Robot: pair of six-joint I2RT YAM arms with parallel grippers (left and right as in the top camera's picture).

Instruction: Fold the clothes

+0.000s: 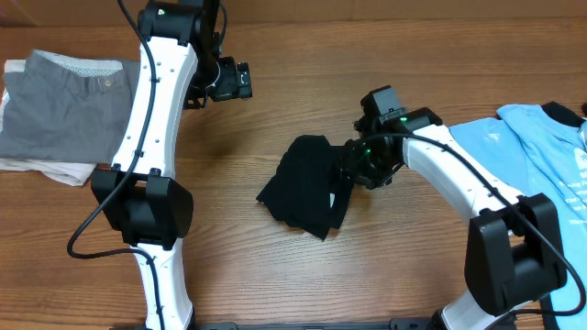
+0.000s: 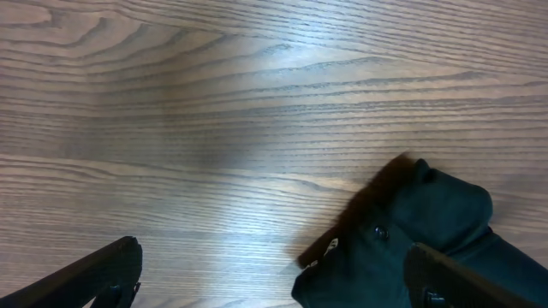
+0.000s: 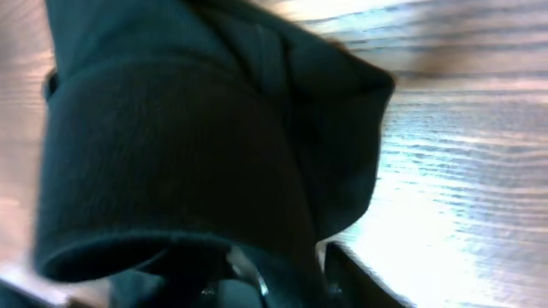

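From overhead, the left tool [image 1: 231, 81] hangs over bare surface [image 1: 275, 275]. The black shirt [image 1: 303, 188] lies crumpled well off to its side, toward the other arm. The right tool [image 1: 353, 167] sits against that shirt's edge and looks to be touching the cloth. This view alone shows a light blue shirt [image 1: 532, 151] spread out behind the right tool, under its arm. It also shows a grey garment [image 1: 60, 115] on the far side of the left arm.

The left wrist view shows what the overhead cannot: the left tool's fingers [image 2: 98, 274] stand wide apart with nothing between them. Wood grain [image 2: 214, 103] lies ahead of them. A corner of the black shirt [image 2: 437, 222] lies just in front of one fingertip, with a small white tag on its edge.

In the right wrist view, the black shirt [image 3: 171, 128] fills over half the frame. It is bunched into a thick rolled fold directly ahead of the tool. Both dark fingers peek out below it, one beside the bright surface [image 3: 462, 171]. The cloth partly covers the jaws, so it cannot be told whether they are clamped on it.
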